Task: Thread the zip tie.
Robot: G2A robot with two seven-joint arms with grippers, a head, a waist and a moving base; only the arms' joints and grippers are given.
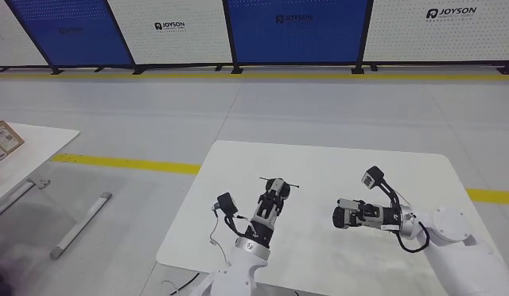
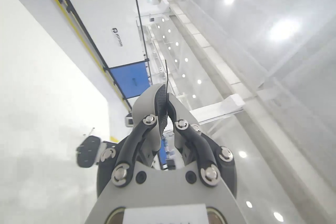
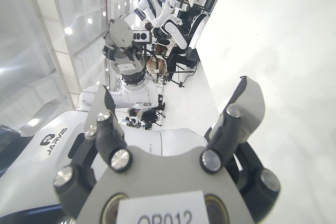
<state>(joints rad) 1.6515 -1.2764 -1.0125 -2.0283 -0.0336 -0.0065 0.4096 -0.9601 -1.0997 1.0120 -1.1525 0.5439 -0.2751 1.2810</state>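
Tabletop (image 1: 358, 165) from above: a white slab with rounded corners on grey floor. Both pincers stand over the tabletop, well inside its side edges, and a broad stretch of tabletop lies between them and its far edge. The left pincer (image 1: 275, 187) is over the tabletop's left-centre, pinching the zip tie (image 1: 293, 186). The tie is a thin black strip that sticks out to either side of the fingers, raised off the tabletop. The right pincer (image 1: 336, 216) is over the tabletop's centre, near the left one but apart from it, and points toward it.

On the left wrist camera, the left pincer (image 2: 164, 100) is shut tight on the zip tie (image 2: 166, 72). The ribbed black pads (image 2: 160, 101) press flat together, and the tie's narrow end rises straight out past the fingertips. The tabletop (image 2: 39, 72) runs along one side, its edge meeting the floor.

On the right wrist camera, the right pincer (image 3: 176, 88) is spread wide with nothing between its fingers and touches nothing. The tabletop (image 3: 275, 25) lies beside it, one edge cutting diagonally across. Farther off, the left pincer (image 3: 119, 34) is above the tabletop's edge line.
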